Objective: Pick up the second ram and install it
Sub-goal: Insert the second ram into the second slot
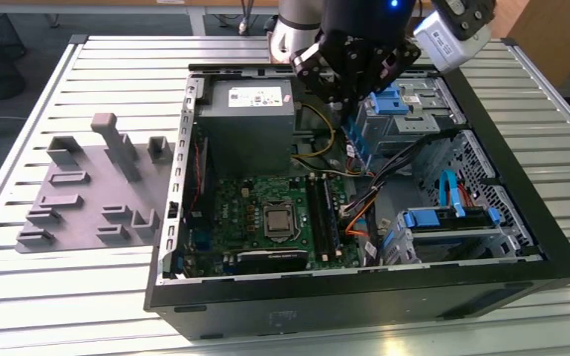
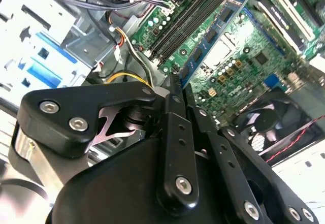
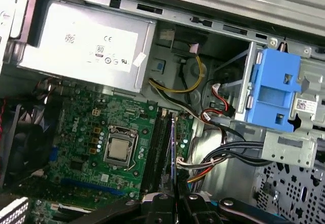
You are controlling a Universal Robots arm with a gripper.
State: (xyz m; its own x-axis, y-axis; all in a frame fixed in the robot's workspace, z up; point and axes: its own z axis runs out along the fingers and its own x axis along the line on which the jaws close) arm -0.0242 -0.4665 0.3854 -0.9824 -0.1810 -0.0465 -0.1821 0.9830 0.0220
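Clearly the claw [image 1: 349,90] hangs over the far part of the open computer case [image 1: 364,285] in the exterior view, above the motherboard [image 1: 265,215]. The case sits on the slatted counter [image 1: 67,297], with grey holder blocks [image 1: 97,200] at the exterior view's left.

In the second wrist view the claw is clenched on the second ram [image 2: 213,33], a thin, long, blue board with a row of chips. It is gripped at one end and reaches out over the long black slots [image 2: 188,18].

In the first wrist view the ram [image 3: 173,148] shows edge-on, a fine line just beside those slots. To do this well, I'd say, keep the stick parallel to its slot and press down evenly.
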